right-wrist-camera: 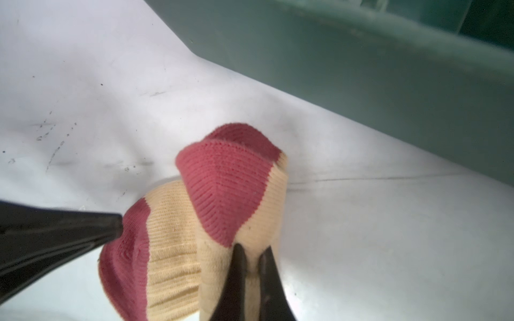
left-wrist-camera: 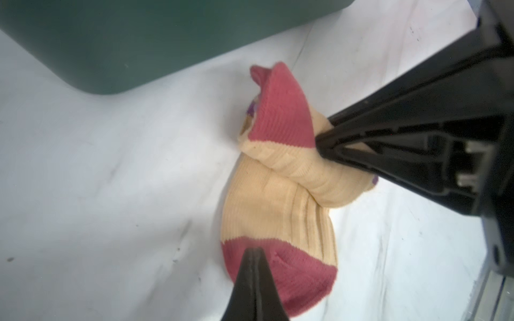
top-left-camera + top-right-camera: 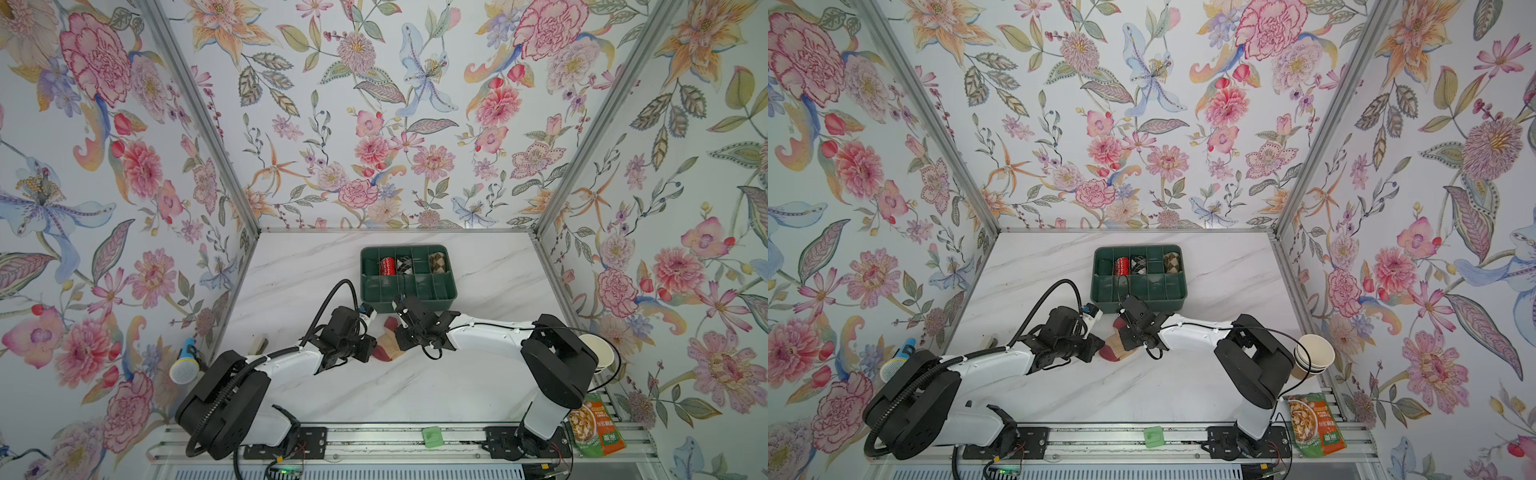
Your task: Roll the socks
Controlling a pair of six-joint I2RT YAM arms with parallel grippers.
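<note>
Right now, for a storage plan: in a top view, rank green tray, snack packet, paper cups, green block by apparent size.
1. green tray
2. snack packet
3. paper cups, fairly close to the packet, so unsure
4. green block

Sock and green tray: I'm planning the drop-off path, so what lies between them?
Nothing; bare table separates the sock from the green tray, as the right wrist view shows.
</note>
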